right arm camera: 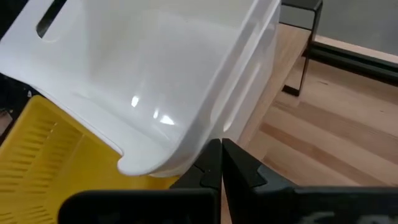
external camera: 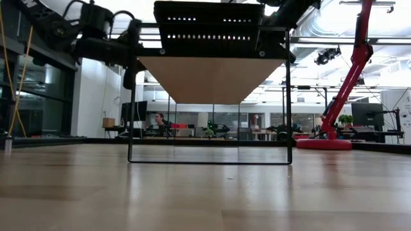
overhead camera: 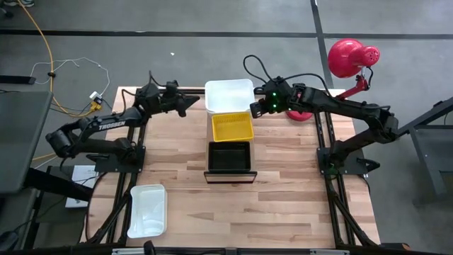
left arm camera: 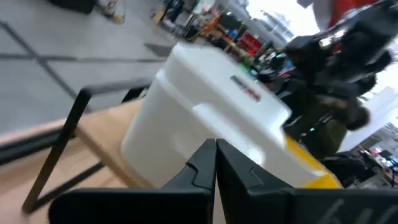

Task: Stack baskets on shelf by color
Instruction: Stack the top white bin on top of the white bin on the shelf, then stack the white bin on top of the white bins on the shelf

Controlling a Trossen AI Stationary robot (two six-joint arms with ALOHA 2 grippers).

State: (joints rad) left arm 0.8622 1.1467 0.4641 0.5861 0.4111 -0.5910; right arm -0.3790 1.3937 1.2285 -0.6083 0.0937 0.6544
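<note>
both hands, left [overhead camera: 190,103] and right [overhead camera: 256,108], pinched together, flank the smooth white plastic basket [overhead camera: 228,95] on the wood-grain shelf [external camera: 212,78]; next, probably fetching the second white basket [overhead camera: 148,210] off the counter [overhead camera: 283,191].

White basket [overhead camera: 228,94], yellow mesh basket [overhead camera: 232,127], slotted black basket [overhead camera: 229,156].

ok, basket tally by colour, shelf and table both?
White: 2, one on the shelf at its far end, one on the table at the near left corner
Yellow: 1, on the shelf
Black: 1, on the shelf
Total: 4
</note>
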